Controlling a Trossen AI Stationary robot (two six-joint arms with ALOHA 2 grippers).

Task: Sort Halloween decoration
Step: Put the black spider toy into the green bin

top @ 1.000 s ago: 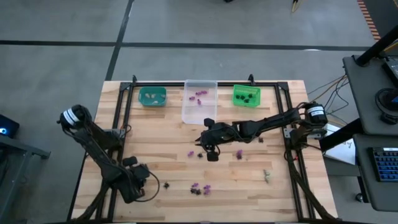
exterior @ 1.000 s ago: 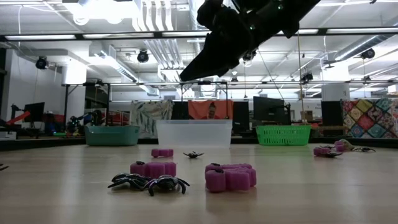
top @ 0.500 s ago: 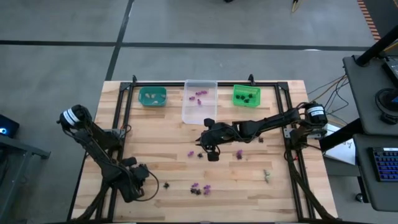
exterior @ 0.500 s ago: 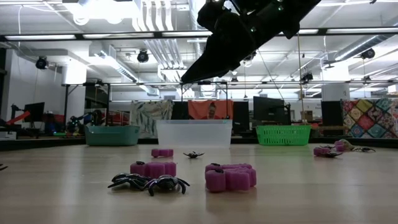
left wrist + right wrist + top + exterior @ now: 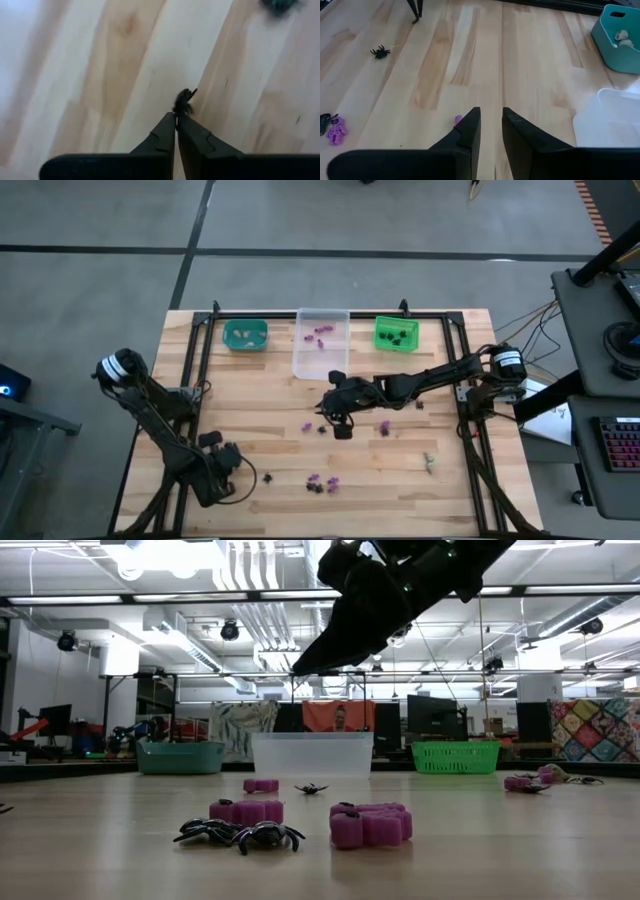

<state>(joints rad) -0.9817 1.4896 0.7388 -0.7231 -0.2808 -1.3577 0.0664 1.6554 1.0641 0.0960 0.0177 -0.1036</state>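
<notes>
Tiny Halloween trinkets lie scattered on the wooden table: purple ones [image 5: 307,426] [image 5: 384,426] [image 5: 332,480], black spiders [image 5: 268,477] [image 5: 313,488] and a pale one [image 5: 429,463]. Near the table's near left corner, my left gripper [image 5: 240,473] points steeply down and is shut on a small black trinket [image 5: 184,100]. My right gripper [image 5: 341,430] hangs over the table's middle, its fingers [image 5: 470,125] a little apart with nothing between them. A purple trinket [image 5: 458,119] lies on the table just beside them. My left gripper pinches the small black trinket between its two fingertips [image 5: 170,122], at their very free ends. Most of the trinket [image 5: 185,96] sticks out beyond them. The fingers come from above, slanting steeply down. Whether the trinket rests on the wood or is clear of it, I cannot tell.
Three bins stand in a row along the far edge: teal [image 5: 245,335], clear [image 5: 321,340] and green [image 5: 396,333], each with a few trinkets inside. In the low view, purple pieces [image 5: 370,825] and black spiders [image 5: 240,833] lie near the front.
My left gripper has stayed in place near the table's near left corner and has shut its fingers. The scattered trinkets have not moved.
</notes>
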